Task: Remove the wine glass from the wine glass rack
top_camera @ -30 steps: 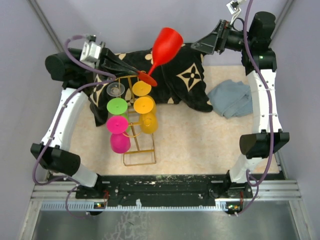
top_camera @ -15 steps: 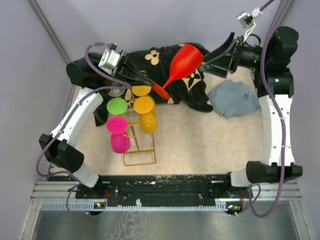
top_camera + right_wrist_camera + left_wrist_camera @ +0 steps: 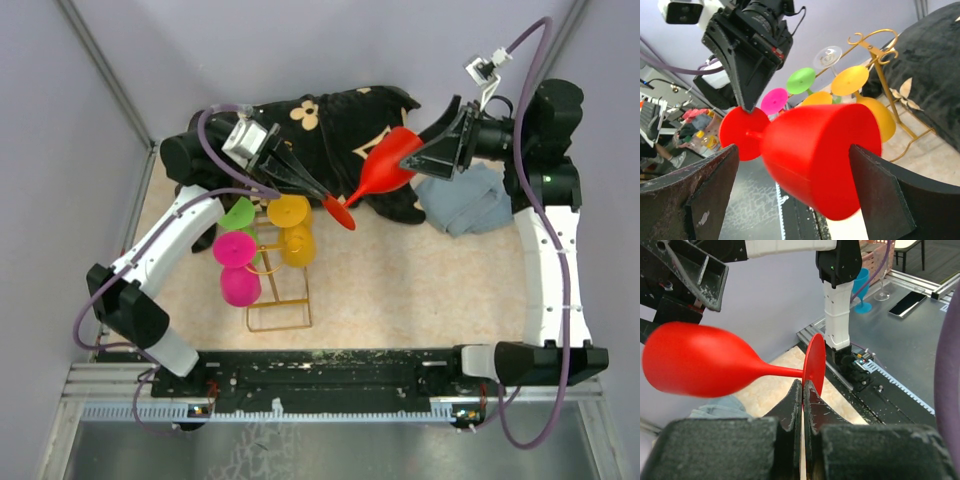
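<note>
Nearly done: my left hand (image 3: 803,386) pinches the red wine glass (image 3: 385,170) clear of the rack (image 3: 277,300), my right hand (image 3: 794,150) open around it.

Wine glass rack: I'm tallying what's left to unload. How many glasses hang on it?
5: clear glass, green glass, magenta glass in one row; two orange glasses in the other. The red glass may hide more.

Left claw (image 3: 803,386) pinched shut, right claw (image 3: 794,150) spread wide, both arms extended, claws facing each other
</note>
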### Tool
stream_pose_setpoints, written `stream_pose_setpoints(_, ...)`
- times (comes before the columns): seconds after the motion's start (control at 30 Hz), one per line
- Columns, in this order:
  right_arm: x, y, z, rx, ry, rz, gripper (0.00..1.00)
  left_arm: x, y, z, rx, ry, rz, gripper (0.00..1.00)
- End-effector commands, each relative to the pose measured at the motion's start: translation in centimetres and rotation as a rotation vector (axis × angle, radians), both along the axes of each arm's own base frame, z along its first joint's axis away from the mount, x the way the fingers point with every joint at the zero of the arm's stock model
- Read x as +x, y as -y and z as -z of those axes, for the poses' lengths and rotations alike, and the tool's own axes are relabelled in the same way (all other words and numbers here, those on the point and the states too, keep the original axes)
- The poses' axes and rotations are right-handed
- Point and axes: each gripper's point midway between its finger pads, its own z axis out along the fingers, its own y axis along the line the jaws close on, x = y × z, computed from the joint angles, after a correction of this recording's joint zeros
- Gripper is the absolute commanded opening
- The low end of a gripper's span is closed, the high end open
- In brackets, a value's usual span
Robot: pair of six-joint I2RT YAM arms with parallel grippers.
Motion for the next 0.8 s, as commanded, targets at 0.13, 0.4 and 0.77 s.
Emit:
stream_pose_setpoints(0.13, -5.4, 0.1, -0.5, -0.009, 0.093, -0.052, 0.89, -2.2, -1.1, 1.5, 0.069, 0.132, 0.075, 0.0)
stream_pose_setpoints(0.4, -7.6, 0.0, 0.7, 0.002, 0.036, -0.118, 0.83, -3.0, -1.1, 2.3, 0.052, 0.221, 0.105, 0.0)
stream_pose_setpoints(0.77, -9.1, 0.0, 1.9, 0.006, -0.009, -0.159, 0.52, -2.7, -0.2, 4.7, 0.046, 0.358, 0.14, 0.0)
